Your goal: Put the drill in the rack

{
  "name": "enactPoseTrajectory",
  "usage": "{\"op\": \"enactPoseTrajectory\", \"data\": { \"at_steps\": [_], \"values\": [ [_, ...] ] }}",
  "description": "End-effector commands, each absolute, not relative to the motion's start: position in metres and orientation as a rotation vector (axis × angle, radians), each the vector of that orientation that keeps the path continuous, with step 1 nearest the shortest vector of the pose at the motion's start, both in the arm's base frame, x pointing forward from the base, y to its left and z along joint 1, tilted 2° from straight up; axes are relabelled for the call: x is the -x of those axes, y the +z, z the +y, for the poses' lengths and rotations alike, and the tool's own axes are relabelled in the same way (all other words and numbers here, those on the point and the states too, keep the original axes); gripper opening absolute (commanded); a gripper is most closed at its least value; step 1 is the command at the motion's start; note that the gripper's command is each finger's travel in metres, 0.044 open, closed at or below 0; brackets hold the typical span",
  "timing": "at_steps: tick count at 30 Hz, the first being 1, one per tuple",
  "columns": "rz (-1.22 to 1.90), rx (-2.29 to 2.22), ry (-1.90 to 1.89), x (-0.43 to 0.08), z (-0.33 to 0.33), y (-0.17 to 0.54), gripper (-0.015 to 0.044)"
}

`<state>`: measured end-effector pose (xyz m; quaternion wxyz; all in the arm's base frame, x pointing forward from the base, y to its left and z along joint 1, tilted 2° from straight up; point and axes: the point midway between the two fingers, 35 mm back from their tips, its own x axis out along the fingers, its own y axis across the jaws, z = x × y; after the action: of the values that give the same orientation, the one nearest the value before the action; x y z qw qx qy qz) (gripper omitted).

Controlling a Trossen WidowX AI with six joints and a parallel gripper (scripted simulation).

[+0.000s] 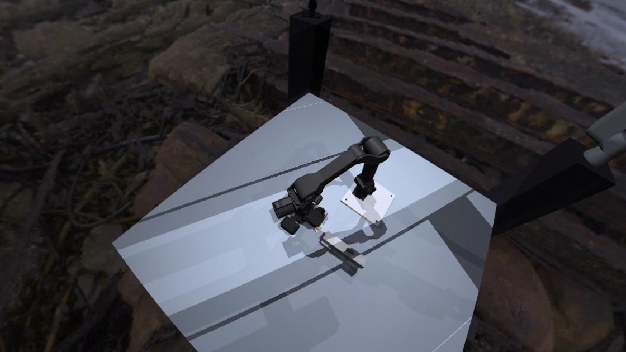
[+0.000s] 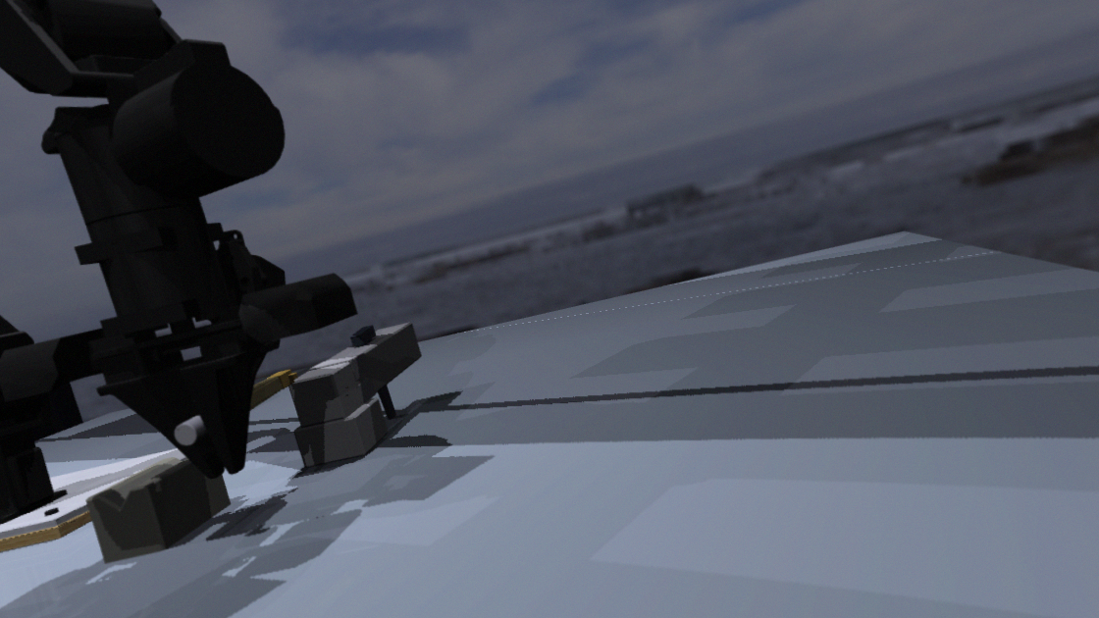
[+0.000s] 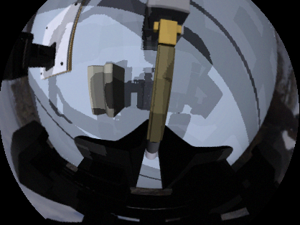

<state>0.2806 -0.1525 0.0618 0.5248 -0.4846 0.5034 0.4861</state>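
Note:
My gripper is shut on the drill, a long olive and gold bar with a grey rear end. Its gold front end with side lugs shows outside the grey block, close to the block's end face; whether they touch cannot be told. The dark key stands up from the block's top. The rack, a beige block with a V notch, stands beside the gripper on the base side. It is mostly hidden in the top view.
The arm's white base plate lies beyond the rack, with dark bolts. The blocks stand on a pale table crossed by shadows. Black pillars stand beyond the table's edges.

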Motion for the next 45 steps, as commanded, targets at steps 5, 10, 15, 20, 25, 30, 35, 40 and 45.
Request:
{"op": "enactPoseTrajectory", "data": {
  "at_steps": [5,10,15,20,25,30,35,40,45],
  "values": [
    [1.202,1.164,1.163,-0.281,-0.153,0.067,0.0],
    [1.202,1.164,1.163,-0.281,-0.153,0.069,0.0],
    [1.202,1.164,1.162,-0.281,-0.153,0.072,0.0],
    [1.202,1.164,1.162,-0.281,-0.153,0.074,0.0],
    [1.202,1.164,1.162,-0.281,-0.153,0.076,0.0],
    [1.202,1.164,1.163,-0.279,-0.153,0.077,0.0],
    [1.203,1.163,1.163,-0.27,-0.154,0.076,0.0],
    [1.203,1.163,1.164,-0.262,-0.154,0.075,0.0],
    [1.204,1.163,1.164,-0.254,-0.154,0.074,0.0]
  ]
}}
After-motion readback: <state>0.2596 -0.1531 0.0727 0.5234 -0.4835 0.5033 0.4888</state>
